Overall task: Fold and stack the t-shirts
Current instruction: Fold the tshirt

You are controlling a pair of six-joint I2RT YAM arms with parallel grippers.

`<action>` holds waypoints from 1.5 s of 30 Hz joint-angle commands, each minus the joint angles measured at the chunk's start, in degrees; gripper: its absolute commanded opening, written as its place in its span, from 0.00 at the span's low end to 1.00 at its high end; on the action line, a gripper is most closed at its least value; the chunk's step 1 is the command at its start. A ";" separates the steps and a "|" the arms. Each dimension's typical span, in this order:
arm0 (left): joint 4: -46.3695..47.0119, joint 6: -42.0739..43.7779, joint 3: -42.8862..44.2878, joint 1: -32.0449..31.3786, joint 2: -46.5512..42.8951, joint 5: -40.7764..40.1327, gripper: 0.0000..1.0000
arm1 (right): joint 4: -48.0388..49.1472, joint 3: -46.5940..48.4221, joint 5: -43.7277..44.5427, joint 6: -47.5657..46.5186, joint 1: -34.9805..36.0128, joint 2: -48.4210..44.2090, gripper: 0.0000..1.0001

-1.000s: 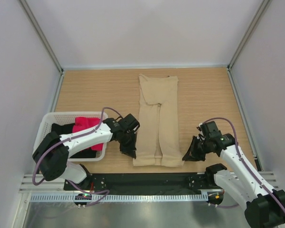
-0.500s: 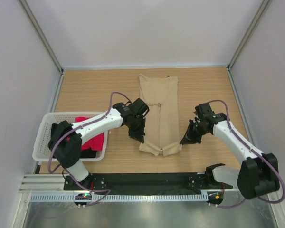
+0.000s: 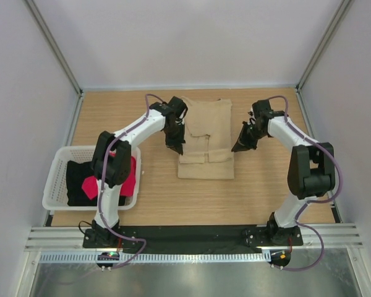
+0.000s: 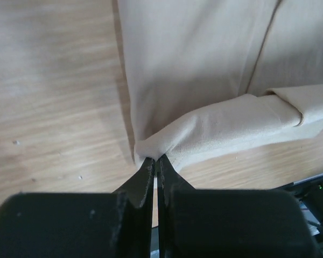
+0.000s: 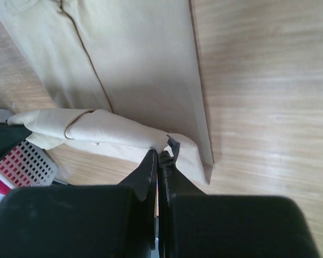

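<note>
The tan t-shirt [image 3: 205, 139] lies folded into a long strip on the wooden table, its near end doubled back over the middle. My left gripper [image 3: 178, 148] is shut on the folded hem's left corner [image 4: 151, 150]. My right gripper [image 3: 236, 148] is shut on its right corner [image 5: 164, 145]. Both hold the hem just above the lower layer [image 4: 199, 48] [image 5: 145, 59]. The red-pink t-shirt [image 3: 93, 184] and the black t-shirt [image 3: 77, 179] lie in the white basket [image 3: 57, 161] at the left.
The white slotted basket stands at the table's left near edge and also shows in the right wrist view [image 5: 27, 161]. Grey walls enclose the table on three sides. A black strip and metal rail [image 3: 191, 238] run along the near edge.
Both grippers have carried the tan shirt's near hem away from the arm bases toward the far end, folding the strip over itself. The shirt is now about two-thirds as long.
</note>
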 commanded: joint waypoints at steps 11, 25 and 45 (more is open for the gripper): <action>-2.50 4.21 12.19 4.47 8.36 3.41 0.00 | 0.81 11.26 -1.66 -2.19 -1.73 10.56 0.01; -2.59 3.15 18.00 5.09 14.42 5.52 0.01 | 1.69 15.21 -2.72 -1.31 -2.35 15.84 0.01; -6.46 4.65 14.16 8.08 1.37 -4.24 0.58 | -11.48 25.50 9.93 -5.18 3.96 12.77 0.48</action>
